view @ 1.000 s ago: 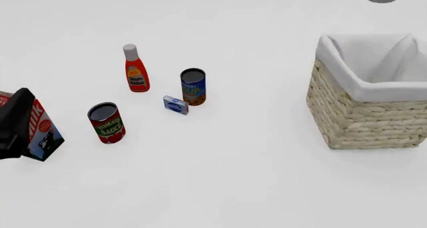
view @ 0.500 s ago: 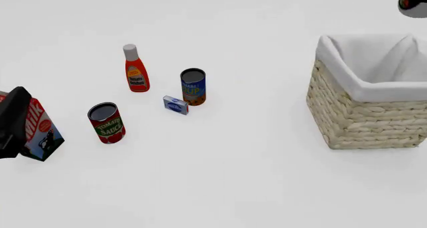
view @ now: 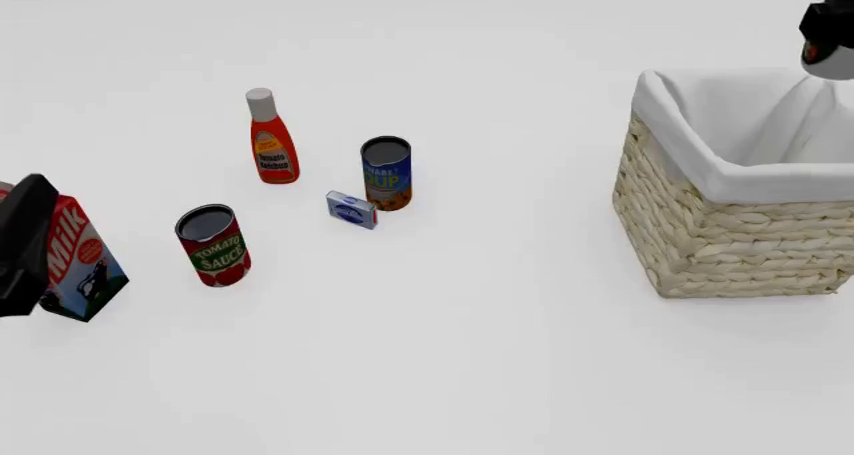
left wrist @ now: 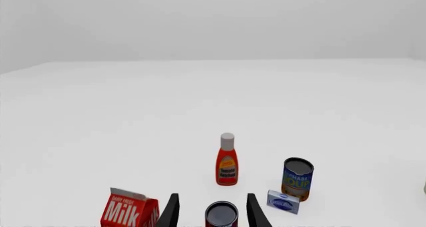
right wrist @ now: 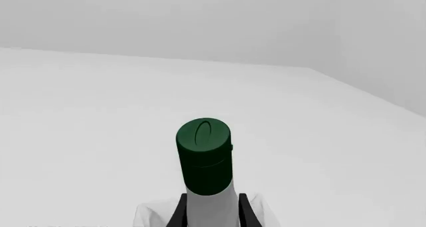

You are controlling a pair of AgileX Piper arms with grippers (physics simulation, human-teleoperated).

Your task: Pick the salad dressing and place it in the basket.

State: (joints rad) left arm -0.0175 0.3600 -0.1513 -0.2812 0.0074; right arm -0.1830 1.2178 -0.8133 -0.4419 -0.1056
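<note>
White table [view: 507, 375], right gripper [right wrist: 211, 212] clamped on white salad dressing [right wrist: 205, 159] with dark green cap, above far-right wicker basket [view: 727, 230], left gripper [left wrist: 211, 212] spread wide.

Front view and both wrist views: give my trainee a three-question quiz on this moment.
1. True or false: the right gripper holds the tall white plastic salad dressing bottle with the dark green cap.
2. Which stands nearest the small blue box? A) red tomato sauce can B) blue soup can C) red-and-white milk carton
3. Fill in: the square woven wicker basket has a ____ cloth lining.

Key: 1 true; 2 B; 3 white.
</note>
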